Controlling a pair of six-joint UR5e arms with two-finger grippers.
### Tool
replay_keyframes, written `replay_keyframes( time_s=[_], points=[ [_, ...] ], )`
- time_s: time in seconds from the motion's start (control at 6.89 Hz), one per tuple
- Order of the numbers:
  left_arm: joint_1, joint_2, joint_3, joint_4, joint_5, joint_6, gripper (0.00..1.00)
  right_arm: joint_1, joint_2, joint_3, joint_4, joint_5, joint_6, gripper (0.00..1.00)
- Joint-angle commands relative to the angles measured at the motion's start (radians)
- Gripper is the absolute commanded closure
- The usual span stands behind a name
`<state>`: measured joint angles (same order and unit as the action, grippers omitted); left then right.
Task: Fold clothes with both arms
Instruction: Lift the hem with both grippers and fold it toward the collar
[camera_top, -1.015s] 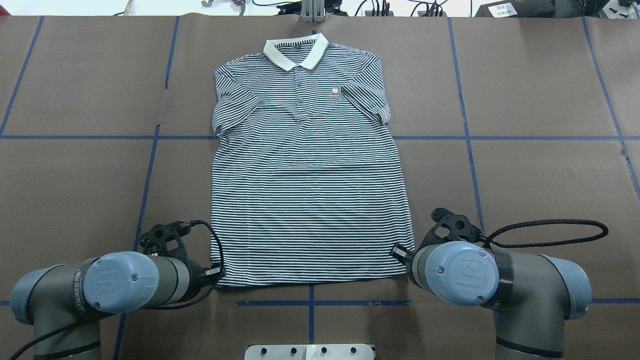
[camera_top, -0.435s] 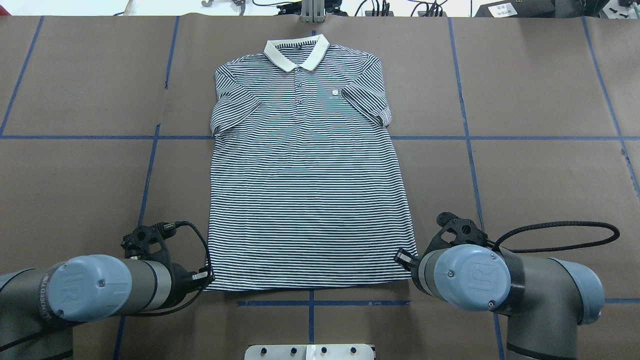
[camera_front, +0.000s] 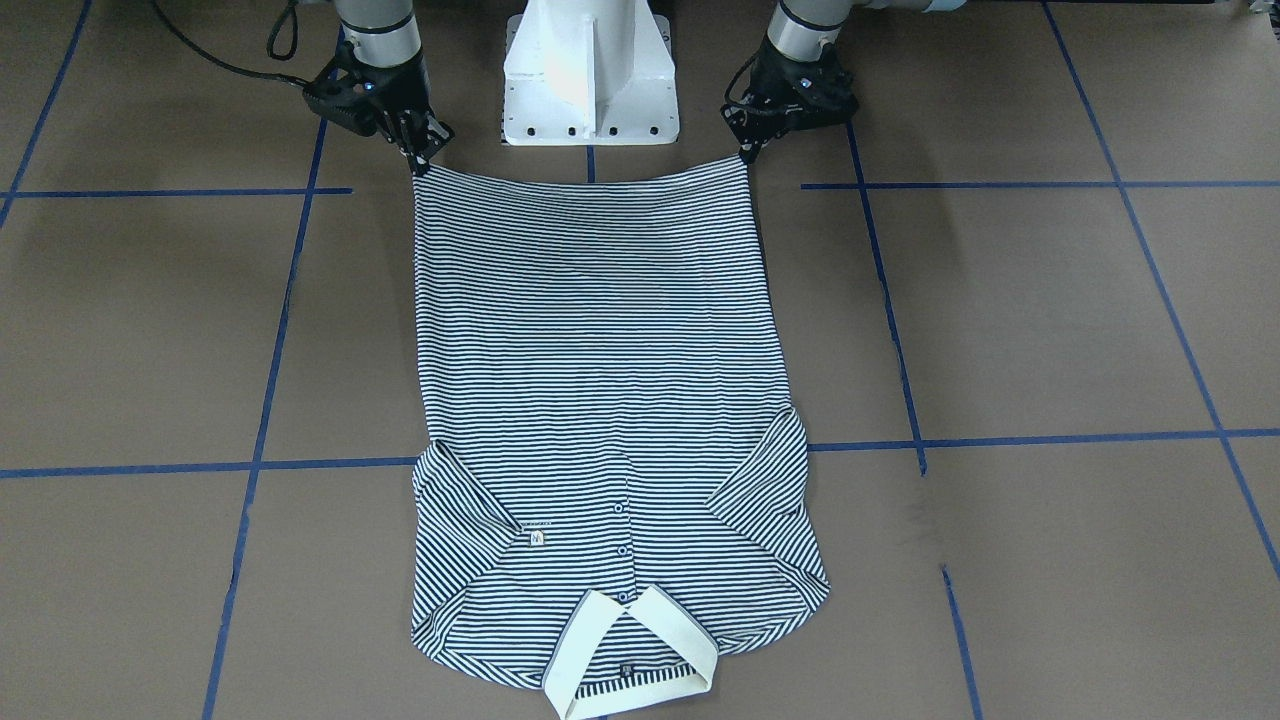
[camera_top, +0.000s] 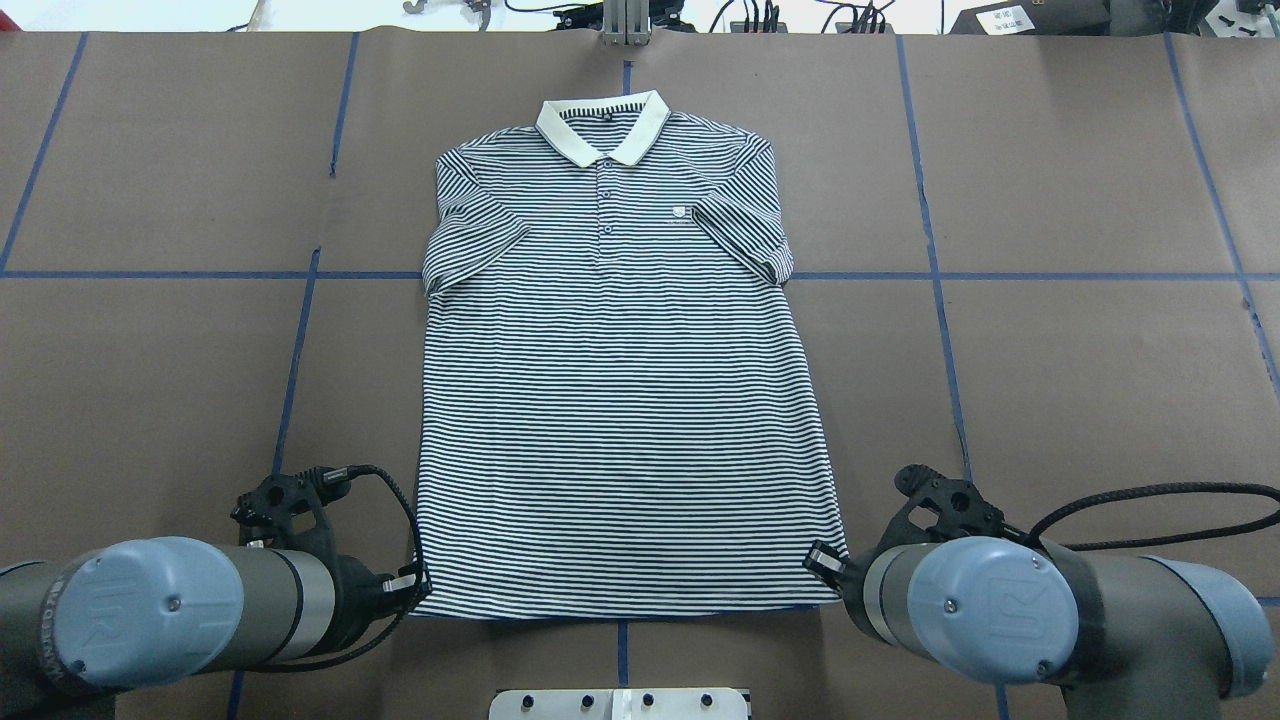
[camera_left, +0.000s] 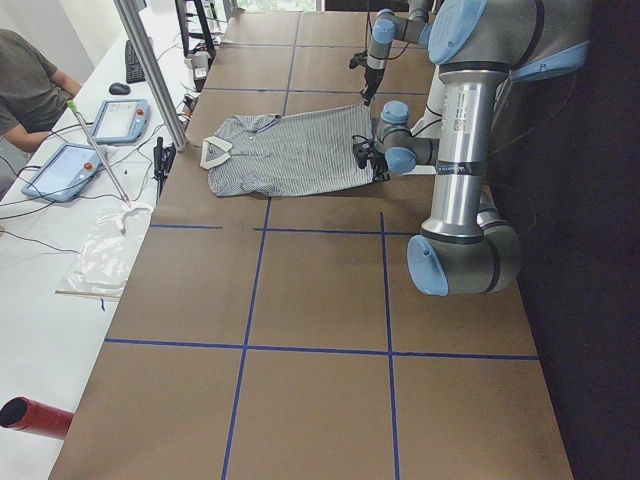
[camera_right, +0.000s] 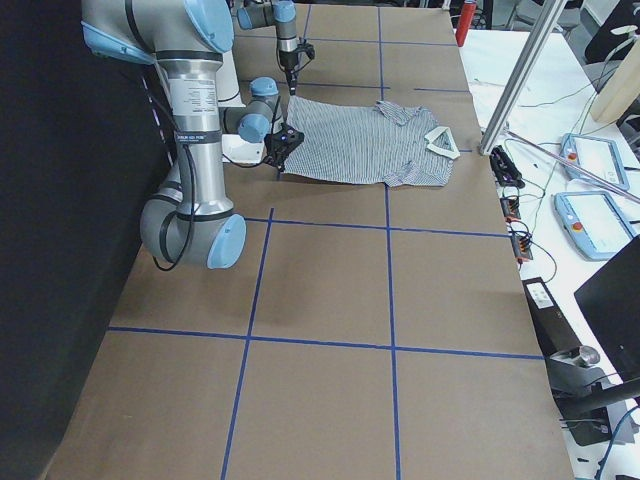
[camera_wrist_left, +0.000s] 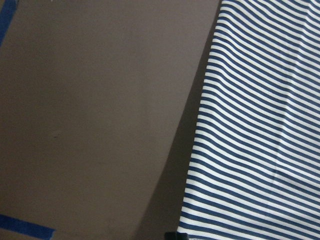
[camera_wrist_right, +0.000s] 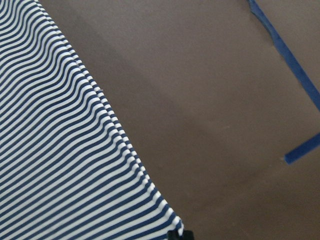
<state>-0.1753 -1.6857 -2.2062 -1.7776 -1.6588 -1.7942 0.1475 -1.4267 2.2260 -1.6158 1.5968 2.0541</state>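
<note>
Hands: left hand and right hand, both black pincers, are each closed on one hem corner of the polo shirt. Left hand has the corner on the robot's left, right hand the corner on its right.

Bench: brown surface w/ blue tape grid.

Polo shirt: navy-and-white stripes, face up, spread flat at bench centre. Its long axis runs straight away from the robot, w/ the hem nearest the robot and pulled taut btwn the two hands. The whole garment lies forward of both hands, and neither hand is nearer than the other; each sits right at its own corner. Short sleeves lie angled against the body at the far end.

Likely next move, judging by the grip: drag the shirt back along that axis, toward the robot. Both hands would need to travel level or the shirt skews.

Collar: cream, at the far end, pointing away from the robot.

Logo: tiny chest patch, on the robot's right of the placket.
</note>
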Motion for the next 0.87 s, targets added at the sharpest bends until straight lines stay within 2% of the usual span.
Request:
replay_keyframes(
  time_s=[0.0, 0.29, 0.44, 0.58, 0.73],
  points=[
    [0.062, 0.0, -0.093, 0.075, 0.001, -0.046, 1.0, -0.058, -0.027, 0.085, -0.041, -0.008, 0.063, 1.0],
    [0.054, -0.029, -0.099, 0.08, 0.002, -0.028, 1.0, 0.037, -0.011, 0.106, -0.07, -0.009, 0.054, 1.0],
    [-0.034, -0.057, -0.086, 0.08, 0.007, 0.028, 1.0, 0.125, 0.033, 0.08, -0.069, -0.009, -0.016, 1.0],
    [-0.132, -0.125, -0.029, 0.081, 0.005, 0.089, 1.0, 0.217, 0.126, 0.017, -0.072, -0.003, -0.091, 1.0],
    [-0.235, -0.226, 0.09, 0.078, 0.002, 0.161, 1.0, 0.292, 0.196, -0.077, -0.07, 0.0, -0.145, 1.0]
  ],
)
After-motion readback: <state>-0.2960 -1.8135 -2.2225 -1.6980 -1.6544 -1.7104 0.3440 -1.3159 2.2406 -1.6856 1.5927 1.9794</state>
